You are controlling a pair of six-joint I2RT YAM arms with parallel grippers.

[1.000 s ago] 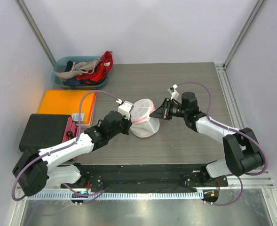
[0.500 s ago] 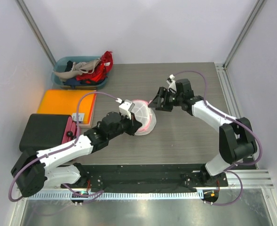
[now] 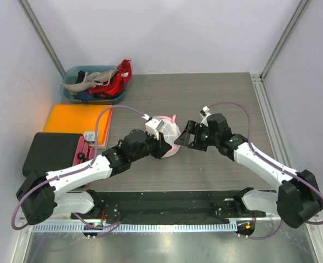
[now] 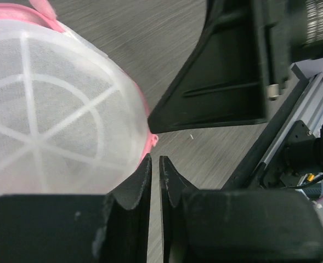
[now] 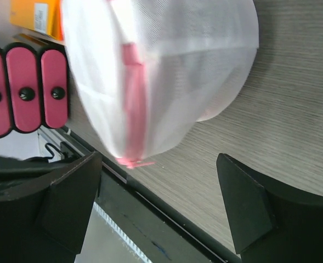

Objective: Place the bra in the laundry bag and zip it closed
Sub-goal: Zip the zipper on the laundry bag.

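Observation:
The laundry bag [image 3: 168, 131] is a rounded white mesh dome with pink zip trim, lying on the wooden table between the two arms. In the left wrist view the laundry bag [image 4: 51, 109] fills the upper left, and my left gripper [image 4: 154, 159] sits at its pink rim, fingers together with only a thin slit and nothing in it. My left gripper [image 3: 164, 147] lies at the bag's near side. My right gripper [image 3: 179, 137] stands open just right of the bag. The laundry bag [image 5: 166, 66] and its pink zip [image 5: 132, 104] lie ahead of the right gripper [image 5: 160, 159]. The bra lies in the teal bin.
A teal bin [image 3: 73, 93] heaped with clothes stands at the back left. An orange flat block [image 3: 76, 119] and a black box with pink pads [image 3: 54, 153] lie along the left side. A black and metal rail [image 3: 166, 200] runs along the near edge.
My right gripper let go of the bag's pink edge, opened wide and drew back a little. The bag went from a stretched shape to a rounded dome and shifted with the left gripper.

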